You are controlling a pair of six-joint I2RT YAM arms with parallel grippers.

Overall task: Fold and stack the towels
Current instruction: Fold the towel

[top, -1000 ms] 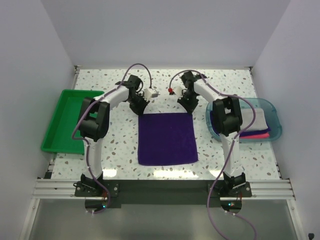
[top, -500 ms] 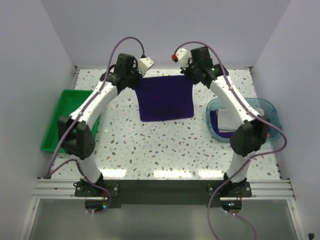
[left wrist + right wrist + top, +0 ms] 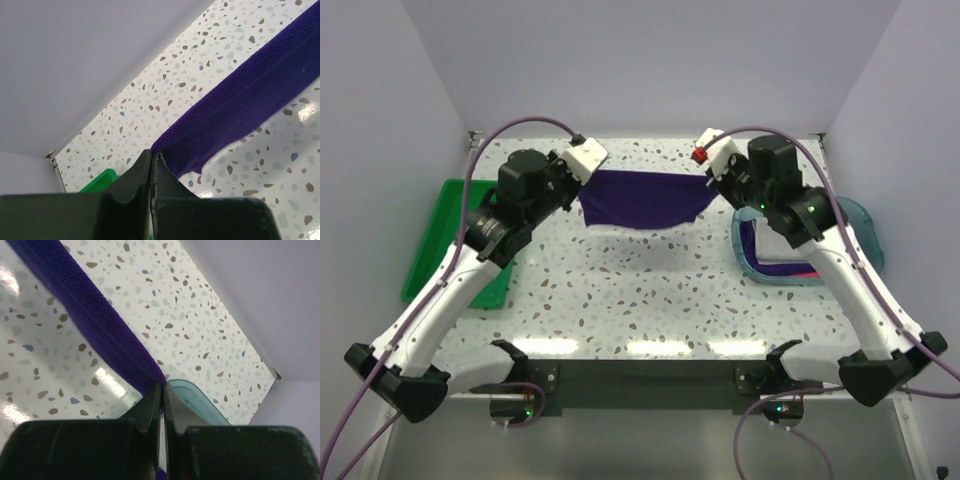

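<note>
A dark purple towel [image 3: 642, 201] hangs in the air above the table, stretched between both grippers. My left gripper [image 3: 582, 187] is shut on its left top corner; in the left wrist view the gripper [image 3: 152, 155] pinches the towel [image 3: 240, 110] at its corner. My right gripper [image 3: 708, 189] is shut on the right top corner; in the right wrist view the gripper [image 3: 162, 386] pinches the towel [image 3: 95, 315] there too. More towels, purple [image 3: 790, 268] and pale grey-white [image 3: 768, 240], lie in the teal tray [image 3: 855, 212], partly hidden by my right arm.
A green plastic bin [image 3: 445, 215] stands at the left, partly under my left arm; its corner shows in the left wrist view [image 3: 100, 181]. The teal tray's rim shows in the right wrist view [image 3: 197, 397]. White walls enclose the speckled table [image 3: 640, 300].
Both grippers took the towel's far corners, lifted it off the table and drew it back and up. The towel went from lying flat to hanging; both arms have swung outward and higher.
</note>
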